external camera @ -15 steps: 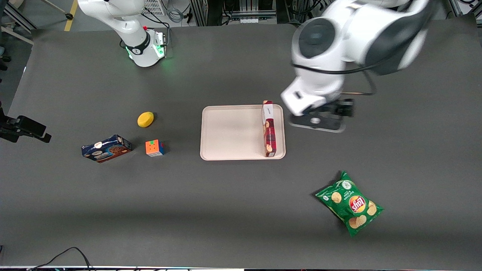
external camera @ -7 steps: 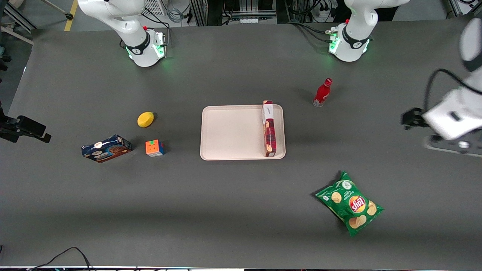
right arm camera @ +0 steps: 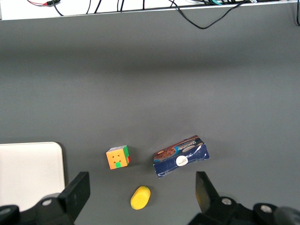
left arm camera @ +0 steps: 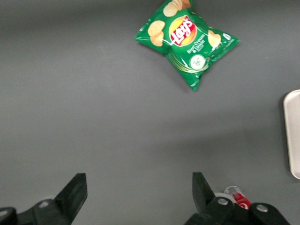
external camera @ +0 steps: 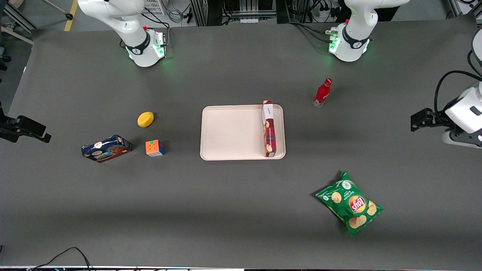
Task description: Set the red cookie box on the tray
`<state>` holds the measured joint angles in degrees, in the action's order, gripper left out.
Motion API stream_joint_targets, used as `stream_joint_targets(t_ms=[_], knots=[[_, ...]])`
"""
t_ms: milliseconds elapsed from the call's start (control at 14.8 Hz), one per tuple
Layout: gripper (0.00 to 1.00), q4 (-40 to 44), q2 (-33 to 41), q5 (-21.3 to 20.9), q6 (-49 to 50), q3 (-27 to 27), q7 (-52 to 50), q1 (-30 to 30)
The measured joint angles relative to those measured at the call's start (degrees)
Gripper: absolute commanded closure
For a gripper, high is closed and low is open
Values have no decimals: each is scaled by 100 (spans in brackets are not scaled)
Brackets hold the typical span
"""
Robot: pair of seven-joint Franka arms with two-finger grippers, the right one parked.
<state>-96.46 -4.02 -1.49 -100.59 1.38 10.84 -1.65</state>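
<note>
The red cookie box [external camera: 268,128] stands on its long narrow side inside the tray [external camera: 233,131], close along the rim on the working arm's end, with its white end panel away from the front camera and its long axis running from that camera toward the robot bases. Nothing touches it, so the placing looks finished. The left gripper [left arm camera: 137,187] is well apart from the box, high above the bare table at the working arm's end; its two fingers are spread wide with nothing between them. From the gripper, the box and the tray lie toward the middle of the table. In the wrist view only one short side of the tray [left arm camera: 293,136] shows, with the chips bag [left arm camera: 187,35] and the base of the red bottle [left arm camera: 236,194] near. If any move remains, it is probably only to park the arm, because the box needs no more handling.
</note>
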Motion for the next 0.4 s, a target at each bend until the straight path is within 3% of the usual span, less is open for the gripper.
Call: stream_joint_targets(t_ms=[404], knots=[[0, -190, 320, 31, 26, -1, -205, 157]])
